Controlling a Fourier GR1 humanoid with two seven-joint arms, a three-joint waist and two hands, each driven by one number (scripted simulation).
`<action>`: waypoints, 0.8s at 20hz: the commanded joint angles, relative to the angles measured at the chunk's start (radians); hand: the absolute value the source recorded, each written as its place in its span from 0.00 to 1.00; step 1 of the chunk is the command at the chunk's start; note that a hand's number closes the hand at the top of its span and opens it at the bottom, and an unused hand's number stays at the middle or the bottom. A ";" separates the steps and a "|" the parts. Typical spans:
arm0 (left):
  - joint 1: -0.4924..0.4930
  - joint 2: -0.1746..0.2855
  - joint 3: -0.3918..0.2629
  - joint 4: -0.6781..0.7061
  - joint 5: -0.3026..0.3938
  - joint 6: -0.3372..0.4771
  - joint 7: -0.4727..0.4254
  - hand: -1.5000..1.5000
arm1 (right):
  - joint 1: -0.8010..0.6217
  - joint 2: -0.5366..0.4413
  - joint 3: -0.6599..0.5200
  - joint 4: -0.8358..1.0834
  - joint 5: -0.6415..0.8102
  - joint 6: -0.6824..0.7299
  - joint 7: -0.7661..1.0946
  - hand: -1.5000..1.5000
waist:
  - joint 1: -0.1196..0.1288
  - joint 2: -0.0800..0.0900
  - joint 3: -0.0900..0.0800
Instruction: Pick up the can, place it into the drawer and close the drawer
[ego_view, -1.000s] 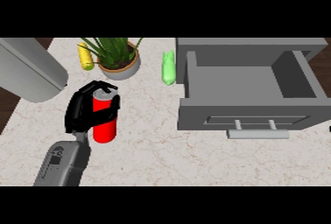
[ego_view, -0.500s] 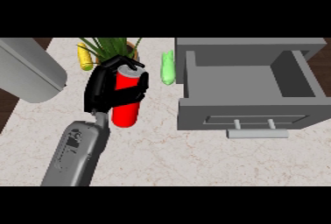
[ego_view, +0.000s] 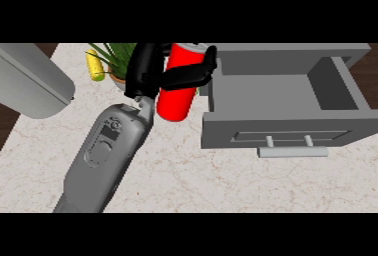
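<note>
The red can (ego_view: 179, 97) is held by the left hand (ego_view: 150, 70), whose fingers are curled round its upper half, with the thumb laid across the can's front. The can is seen nearly upright, slightly tilted, and appears lifted off the marble counter (ego_view: 221, 185). It is positioned just beside the left wall of the open grey drawer (ego_view: 244, 127), not yet over the drawer's hollow. Only 1 hand is shown; the right hand is not seen.

The carrying step is judged to be in hand: step 1, the pick-up, looks done, and 2 steps remain. For the next move, the can must be carried rightwards over the drawer's wall, lowered into the hollow and released, with care that the wall is cleared. The drawer's handle (ego_view: 293, 151) is then to be pushed inwards. A potted plant (ego_view: 114, 57) and a yellow item (ego_view: 94, 66) are seen beyond the hand.
</note>
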 joint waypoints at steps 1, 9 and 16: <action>-0.146 -0.001 -0.028 0.136 0.037 0.050 -0.012 1.00 | 0.058 0.022 0.063 -0.037 0.034 -0.020 -0.025 0.00 | -0.010 0.002 0.000; -0.371 -0.001 -0.029 0.368 0.103 0.115 -0.035 1.00 | 0.004 -0.001 0.000 0.005 -0.007 0.014 -0.014 0.00 | -0.011 0.004 0.000; -0.535 -0.001 -0.095 0.505 0.200 0.193 0.010 1.00 | -0.006 0.017 0.031 -0.009 0.033 -0.003 0.006 0.00 | -0.017 0.003 0.000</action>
